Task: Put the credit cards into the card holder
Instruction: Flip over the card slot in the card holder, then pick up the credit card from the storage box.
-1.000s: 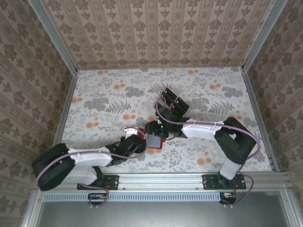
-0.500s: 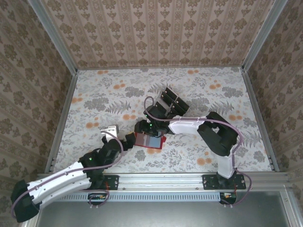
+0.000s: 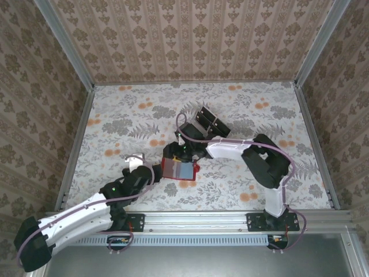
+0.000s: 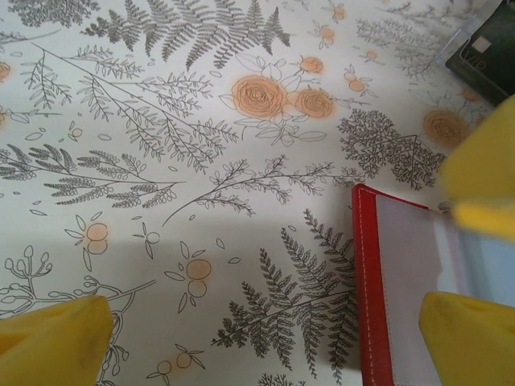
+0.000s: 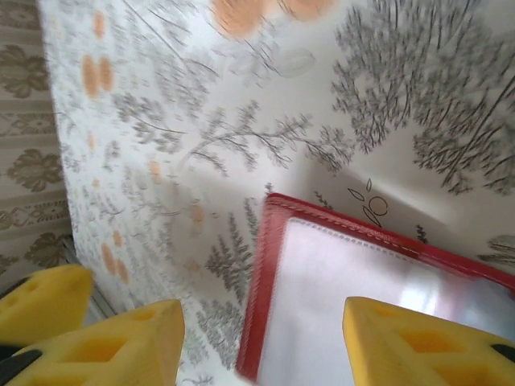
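The red card holder (image 3: 180, 169) lies open on the floral table, its greyish inner face up (image 4: 406, 273) (image 5: 354, 305). My left gripper (image 3: 154, 173) (image 4: 261, 342) is open and low at the holder's left edge, with bare table between its yellow fingers. My right gripper (image 3: 174, 153) (image 5: 261, 346) is open over the holder's far-left corner, one finger above the inner face, the other beyond the red edge. The black credit cards (image 3: 210, 122) (image 4: 487, 50) stand in a clear tray behind the holder.
The clear tray (image 3: 202, 113) sits just behind the right arm's wrist. Patterned walls and metal rails (image 3: 78, 144) enclose the table on three sides. Open tabletop lies to the left and far right.
My left gripper has opened wide and pulled back to the left, off the holder. The right gripper has shifted left over the holder, which now lies spread wider.
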{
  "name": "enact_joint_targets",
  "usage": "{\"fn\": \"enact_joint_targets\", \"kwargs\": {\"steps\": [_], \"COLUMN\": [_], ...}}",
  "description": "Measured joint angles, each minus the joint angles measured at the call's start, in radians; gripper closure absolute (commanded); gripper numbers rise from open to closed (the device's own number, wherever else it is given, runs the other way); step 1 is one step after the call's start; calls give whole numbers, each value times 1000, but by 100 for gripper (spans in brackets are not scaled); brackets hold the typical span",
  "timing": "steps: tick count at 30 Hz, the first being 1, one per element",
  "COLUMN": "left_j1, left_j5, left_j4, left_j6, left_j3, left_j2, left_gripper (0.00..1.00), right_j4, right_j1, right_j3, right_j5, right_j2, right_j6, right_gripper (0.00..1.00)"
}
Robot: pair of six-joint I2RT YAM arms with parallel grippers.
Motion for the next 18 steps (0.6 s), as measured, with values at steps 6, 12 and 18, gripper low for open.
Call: {"fn": "enact_joint_targets", "kwargs": {"steps": [6, 12, 18], "left_j1": [79, 184, 261], "left_j5": [76, 182, 286], "left_j4": [5, 9, 4], "left_j6": [24, 89, 151], "left_j3": [73, 172, 282], "left_j2": [98, 203, 340], "left_gripper": [0, 0, 0], "right_j4": [-208, -431, -657], "right_j1": [-92, -141, -145], "right_j3": [109, 195, 241], "right_j5": [73, 245, 431], "right_j2": [-205, -267, -172], "right_j6": [-210, -426, -584], "right_gripper": [43, 44, 48]}}
